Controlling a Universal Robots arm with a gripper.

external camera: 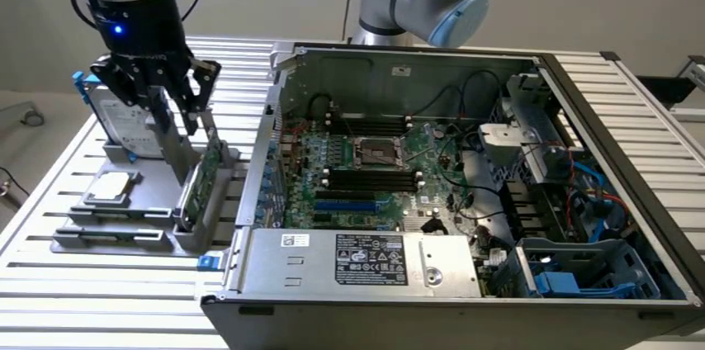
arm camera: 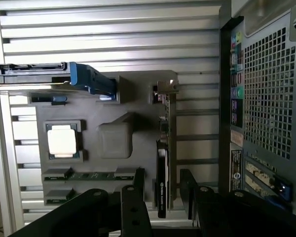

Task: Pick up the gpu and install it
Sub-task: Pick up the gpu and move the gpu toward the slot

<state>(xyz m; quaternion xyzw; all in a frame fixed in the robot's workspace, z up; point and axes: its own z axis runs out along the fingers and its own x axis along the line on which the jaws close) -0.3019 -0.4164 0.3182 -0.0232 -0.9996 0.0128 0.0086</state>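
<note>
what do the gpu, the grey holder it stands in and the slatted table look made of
gpu: green circuit board, likely fibreglass laminate; its black shroud looks plastic by its gloss.
grey holder: uniform matte grey, probably plastic.
slatted table: pale ribbed profiles with a satin shine, likely aluminium.

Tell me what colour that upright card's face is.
Green circuit board on the flat expansion card, best in the exterior view.

Glossy black gpu (arm camera: 162,185) shroud, matt grey plastic holder (arm camera: 116,140), ribbed metal table (arm camera: 113,29)
</note>
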